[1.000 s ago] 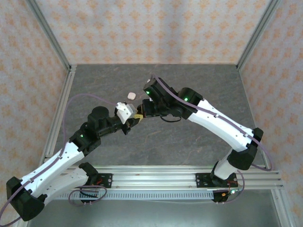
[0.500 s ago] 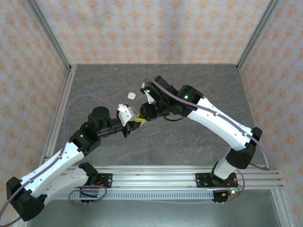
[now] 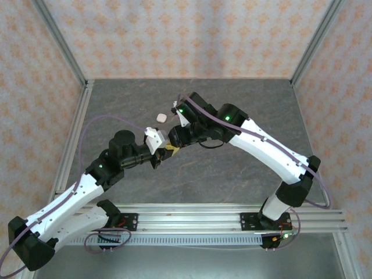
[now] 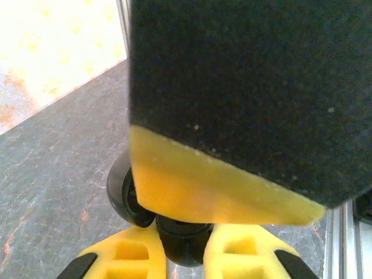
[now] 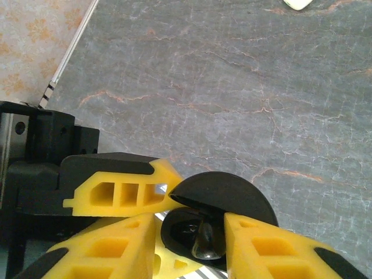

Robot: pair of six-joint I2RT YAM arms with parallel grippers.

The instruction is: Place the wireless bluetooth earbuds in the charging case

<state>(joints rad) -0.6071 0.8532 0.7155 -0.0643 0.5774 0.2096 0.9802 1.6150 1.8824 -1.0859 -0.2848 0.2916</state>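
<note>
Two robot arms meet over a grey stone-patterned desk. The left tool is pressed together on a small black charging case, whose round lid is hinged up. Inside the case sits a glossy black earbud. The right tool is spread a little, with one yellow finger on either side of that earbud, not plainly pinching it. The earbud looks tiny, light, hard and slippery, so a hold across its rounded body seems best. The raised lid crowds the fingers. Beyond the case, well apart from it, lies a small white item.
</note>
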